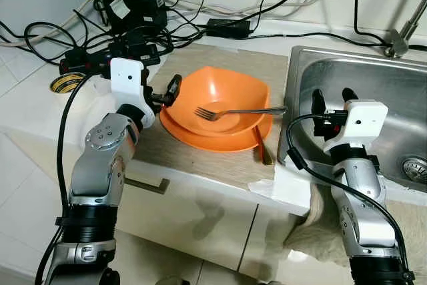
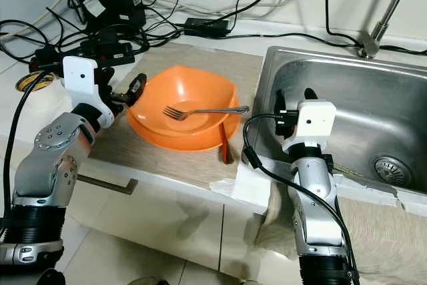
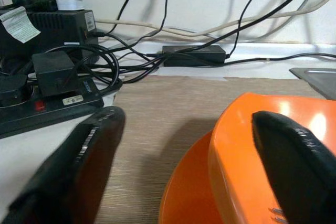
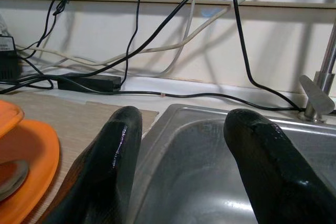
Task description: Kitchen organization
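Left tool (image 1: 167, 93): fingers spread wide at the left rim of the orange bowl (image 1: 223, 101), one outside, one over the rim, gripping nothing yet. We judge a rim grasp is under way; close squarely, lift level so the fork (image 1: 237, 111) stays inside. On the table (image 1: 220, 165): one bowl, one plate (image 1: 220, 139), one fork, one spoon (image 1: 261, 148). Right tool (image 1: 331, 101): open, empty, over the sink (image 1: 373, 91).

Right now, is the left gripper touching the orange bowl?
Cannot tell. In the left wrist view the left gripper is open and straddles the orange bowl's rim, one finger overlapping the bowl, but no view plainly shows contact or a gap.
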`<state>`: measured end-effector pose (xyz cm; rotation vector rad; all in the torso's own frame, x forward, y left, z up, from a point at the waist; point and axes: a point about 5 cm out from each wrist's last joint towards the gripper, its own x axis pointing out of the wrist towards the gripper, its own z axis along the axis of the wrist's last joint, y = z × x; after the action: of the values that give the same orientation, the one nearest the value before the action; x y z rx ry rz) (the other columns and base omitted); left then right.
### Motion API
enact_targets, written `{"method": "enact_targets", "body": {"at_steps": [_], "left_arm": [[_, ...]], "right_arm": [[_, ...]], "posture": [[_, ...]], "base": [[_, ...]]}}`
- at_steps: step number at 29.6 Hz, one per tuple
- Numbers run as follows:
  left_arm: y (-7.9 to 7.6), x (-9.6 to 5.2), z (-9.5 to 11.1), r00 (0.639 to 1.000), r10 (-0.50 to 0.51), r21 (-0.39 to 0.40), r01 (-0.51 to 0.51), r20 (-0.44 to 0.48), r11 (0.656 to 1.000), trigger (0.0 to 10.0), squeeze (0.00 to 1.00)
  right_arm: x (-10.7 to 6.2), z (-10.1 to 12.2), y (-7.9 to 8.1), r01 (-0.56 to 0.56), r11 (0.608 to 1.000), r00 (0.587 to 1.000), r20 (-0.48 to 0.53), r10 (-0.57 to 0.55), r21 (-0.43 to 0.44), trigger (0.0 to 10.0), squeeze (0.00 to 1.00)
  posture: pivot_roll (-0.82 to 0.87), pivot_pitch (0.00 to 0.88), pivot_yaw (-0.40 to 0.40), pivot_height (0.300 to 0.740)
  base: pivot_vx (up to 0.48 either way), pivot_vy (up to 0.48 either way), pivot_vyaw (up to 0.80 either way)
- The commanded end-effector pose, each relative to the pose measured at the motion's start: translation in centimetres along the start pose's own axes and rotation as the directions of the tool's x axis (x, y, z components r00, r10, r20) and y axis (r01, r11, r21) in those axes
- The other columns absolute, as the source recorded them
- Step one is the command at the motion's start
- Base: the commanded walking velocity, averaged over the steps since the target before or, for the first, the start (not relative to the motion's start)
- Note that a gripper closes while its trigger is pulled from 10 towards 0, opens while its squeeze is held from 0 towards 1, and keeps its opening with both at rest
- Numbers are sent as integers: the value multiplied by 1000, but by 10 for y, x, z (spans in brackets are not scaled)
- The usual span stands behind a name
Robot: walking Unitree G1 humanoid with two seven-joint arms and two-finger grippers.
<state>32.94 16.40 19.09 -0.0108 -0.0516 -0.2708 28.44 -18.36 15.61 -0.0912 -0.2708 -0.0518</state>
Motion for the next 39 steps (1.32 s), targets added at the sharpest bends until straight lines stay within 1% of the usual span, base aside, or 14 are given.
{"method": "enact_targets", "body": {"at_steps": [1, 9, 10, 11, 17, 18, 19, 24, 26, 27, 33, 35, 36, 39], "left_arm": [[4, 2, 3, 1000, -3, 6, 3, -2, 1000, 10000, 1000], [1, 4, 6, 999, -36, 5, 36, -1, 999, 10000, 1000], [-3, 6, 10, 997, -81, 4, 81, 0, 997, 10000, 0], [-3, 6, 10, 997, -81, 4, 81, 0, 997, 10000, 0], [-16, 12, 30, 971, -239, 7, 239, 10, 971, 10000, 0], [-16, 12, 30, 971, -239, 7, 239, 10, 971, 10000, 0], [-20, 13, 35, 954, -298, 11, 298, 11, 954, 10000, 0], [-26, 16, 38, 908, -417, 57, 419, -40, 906, 10000, 0], [-29, 17, 37, 874, -480, 76, 485, -79, 871, 10000, 0], [-29, 17, 37, 874, -480, 76, 485, -79, 871, 10000, 0], [-27, 21, 45, 830, -549, 106, 557, -102, 823, 10000, 0], [-30, 20, 47, 791, -600, 120, 611, -118, 782, 10000, 0], [-30, 20, 47, 791, -600, 120, 611, -118, 782, 10000, 0], [-34, 21, 48, 760, -637, 143, 650, -134, 746, 10000, 0]], "right_arm": [[4, 3, 2, -15, 1000, 1000, 6, 15, -13, 10000, 0], [5, 3, 3, -20, 1000, 1000, 7, 20, -15, 10000, 0], [6, 3, 2, -19, 1000, 1000, 8, 19, -16, 10000, 0], [6, 3, 2, -19, 1000, 1000, 8, 19, -16, 10000, 0], [7, 3, 3, -21, 1000, 1000, 10, 21, -17, 10000, 0], [7, 3, 3, -21, 1000, 1000, 10, 21, -17, 10000, 0], [8, 3, 3, -24, 1000, 1000, 10, 24, -15, 10000, 0], [10, 6, 3, -31, 999, 999, 13, 31, -16, 10000, 0], [11, 7, 1, -35, 999, 999, 10, 35, -14, 10000, 0], [11, 7, 1, -35, 999, 999, 10, 35, -14, 10000, 0], [15, 15, -7, -65, 997, 998, 23, 66, -37, 10000, 0], [16, 15, -11, -58, 997, 998, 22, 59, -46, 10000, 0], [16, 15, -11, -58, 997, 998, 22, 59, -46, 10000, 0], [17, 15, -9, -61, 997, 998, 22, 62, -41, 10000, 0]], "posture": [[-14, 0, 61, 740], [-12, 0, 61, 740], [-9, 0, 61, 740], [-9, 0, 61, 740], [-11, 0, 62, 740], [-11, 0, 62, 740], [-12, 0, 62, 740], [-14, 0, 61, 740], [-17, 0, 62, 740], [-17, 0, 62, 740], [-26, 0, 60, 740], [-27, 0, 59, 740], [-27, 0, 59, 740], [-27, 0, 58, 740]], "base": [[0, 0, 0], [0, 0, 0], [0, 0, 0], [0, 0, 0], [0, 0, 0], [0, 0, 0], [0, 0, 0], [0, 0, 0], [0, 0, 0], [0, 0, 0], [0, 0, 0], [0, 0, 0], [0, 0, 0], [0, 0, 0]]}}
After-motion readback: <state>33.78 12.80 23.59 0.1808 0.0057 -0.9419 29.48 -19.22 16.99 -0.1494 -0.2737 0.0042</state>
